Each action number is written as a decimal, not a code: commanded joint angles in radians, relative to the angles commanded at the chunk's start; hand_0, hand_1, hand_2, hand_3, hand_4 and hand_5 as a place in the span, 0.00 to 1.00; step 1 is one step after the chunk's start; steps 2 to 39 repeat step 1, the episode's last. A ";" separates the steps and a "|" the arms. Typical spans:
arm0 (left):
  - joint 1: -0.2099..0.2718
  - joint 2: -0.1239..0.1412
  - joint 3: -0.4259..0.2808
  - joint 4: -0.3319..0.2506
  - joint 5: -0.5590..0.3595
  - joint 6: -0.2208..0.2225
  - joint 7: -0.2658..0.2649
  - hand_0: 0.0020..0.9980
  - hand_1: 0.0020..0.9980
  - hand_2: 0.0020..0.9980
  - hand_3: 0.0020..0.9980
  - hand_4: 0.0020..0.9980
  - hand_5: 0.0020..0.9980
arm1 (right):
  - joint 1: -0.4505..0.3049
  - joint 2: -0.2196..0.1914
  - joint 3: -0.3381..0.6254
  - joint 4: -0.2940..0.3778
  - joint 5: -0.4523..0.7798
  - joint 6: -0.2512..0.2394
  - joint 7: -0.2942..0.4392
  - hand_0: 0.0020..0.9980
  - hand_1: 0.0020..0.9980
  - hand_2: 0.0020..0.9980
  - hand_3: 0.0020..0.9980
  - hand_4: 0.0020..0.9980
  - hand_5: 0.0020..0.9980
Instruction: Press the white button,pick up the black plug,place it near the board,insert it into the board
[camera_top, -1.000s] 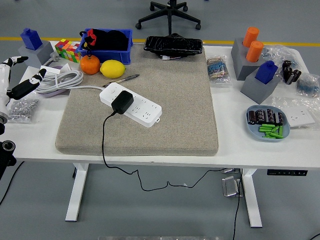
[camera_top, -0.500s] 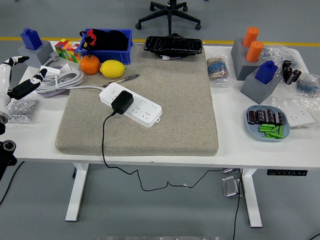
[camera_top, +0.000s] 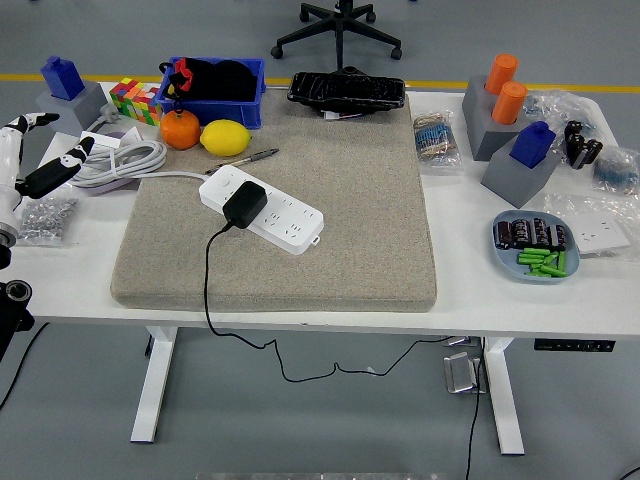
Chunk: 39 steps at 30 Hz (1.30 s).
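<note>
- Plug (camera_top: 244, 203), black, sits in the white board (camera_top: 262, 210), near the board's left end, its black cable (camera_top: 208, 275) running down across the mat (camera_top: 300, 215) and off the near edge of the surface (camera_top: 460, 280).
- Board lies at a slant on the left half of the grey mat; its white cord (camera_top: 125, 160) leads left to a coil by the mat's far left corner.
- White button on the board is too small to make out.
- Left robot hand (camera_top: 45, 160) hangs at the left edge over the surface, well apart from the board; its fingers are spread and hold nothing, one black-and-white finger (camera_top: 58, 168) pointing toward the coil.
- Right robot hand does not show.
- Pen (camera_top: 250, 156) lies on the mat's far left part, just behind the board.
- Orange (camera_top: 180, 130) and lemon (camera_top: 226, 137) sit side by side on the mat's far left part, in front of a blue bin (camera_top: 212, 90) with black things in it.
- Colour cube (camera_top: 134, 99) stands left of the bin; a blue block on a grey stand (camera_top: 68, 90) is further left.
- Black tray (camera_top: 347, 90) rests at the mat's far edge.
- On the right: two orange cylinders (camera_top: 506, 88) in a grey holder, a blue block (camera_top: 535, 143) on a grey wedge, and a blue plate (camera_top: 534, 246) with black pieces and green sticks.
- White wall socket (camera_top: 600, 234) lies just right of the plate.
- Bag of small metal parts (camera_top: 42, 218) lies by the left robot hand.
</note>
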 joint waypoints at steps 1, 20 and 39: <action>0.000 0.000 0.001 0.000 0.000 0.000 0.000 0.98 0.92 0.84 0.78 0.82 0.55 | 0.000 0.000 0.000 -0.001 -0.001 0.001 -0.001 0.68 0.59 0.59 0.57 0.64 0.32; 0.000 0.000 0.001 0.000 0.000 0.000 0.000 0.98 0.92 0.84 0.78 0.82 0.55 | 0.000 0.000 0.000 -0.001 -0.001 0.001 -0.001 0.68 0.59 0.59 0.57 0.64 0.32; 0.000 0.000 0.001 0.000 0.000 0.000 0.000 0.98 0.92 0.84 0.78 0.82 0.55 | 0.000 0.000 0.000 -0.001 -0.001 0.001 -0.001 0.68 0.59 0.59 0.57 0.64 0.32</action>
